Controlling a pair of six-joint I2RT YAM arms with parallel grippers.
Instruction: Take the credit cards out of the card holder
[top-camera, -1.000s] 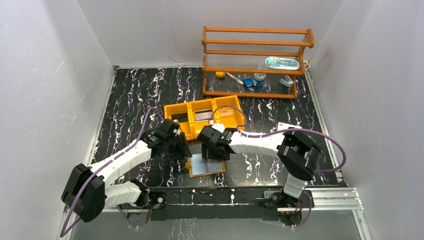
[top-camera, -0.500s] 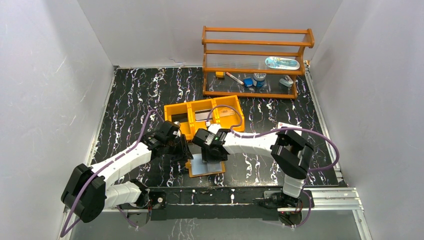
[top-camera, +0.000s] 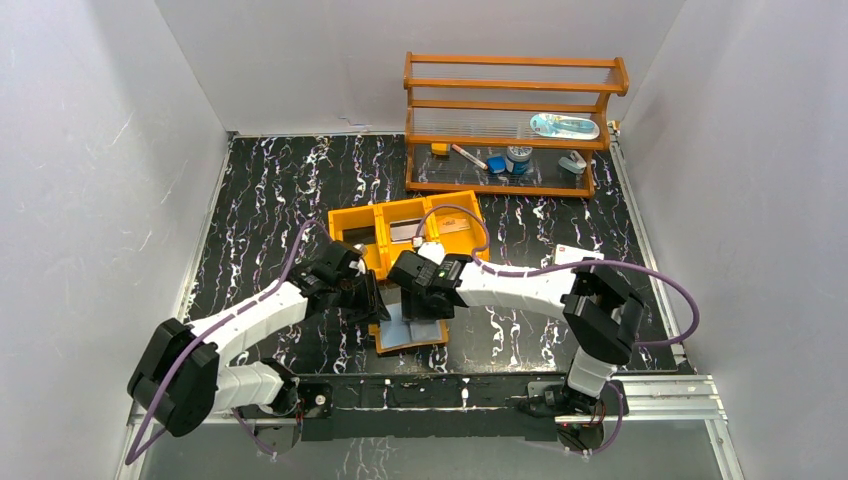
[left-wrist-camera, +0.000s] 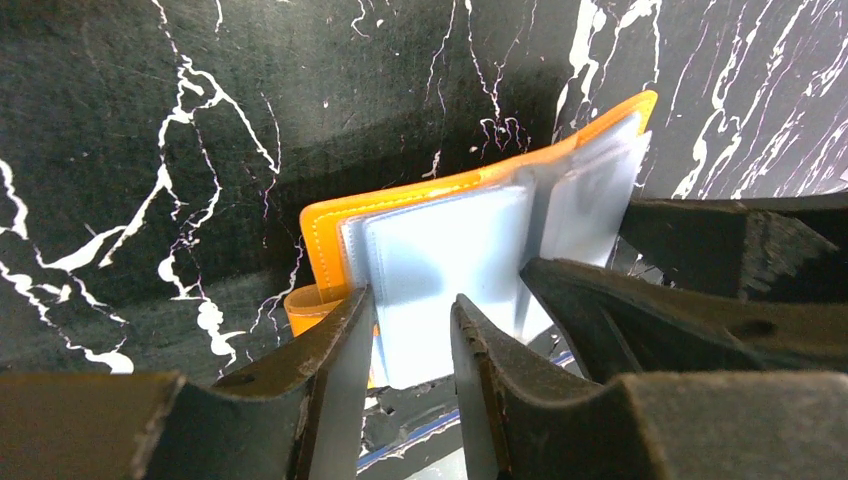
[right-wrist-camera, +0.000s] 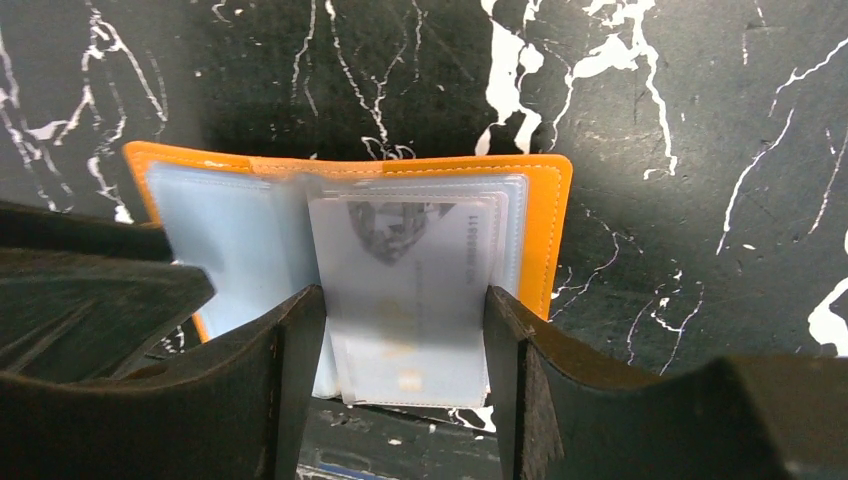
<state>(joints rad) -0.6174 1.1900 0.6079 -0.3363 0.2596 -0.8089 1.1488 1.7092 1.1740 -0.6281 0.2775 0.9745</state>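
Open card holder (top-camera: 412, 335) lies lower centre of the top view. Both pincers have closed in: left gripper (left-wrist-camera: 405, 375) narrow but still gapped over the left pocket (left-wrist-camera: 450, 260); right gripper (right-wrist-camera: 405, 345) wide, bracketing the top credit card (right-wrist-camera: 410, 270) at its sides, grip unclear. Card not out yet; a pull looks next.

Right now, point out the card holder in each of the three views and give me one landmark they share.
Top external: card holder lies open just below the orange tray.
Left wrist: card holder at centre, orange cover showing left and top.
Right wrist: card holder at centre, orange cover along top and right.
Shared landmark: the black, white-veined table.
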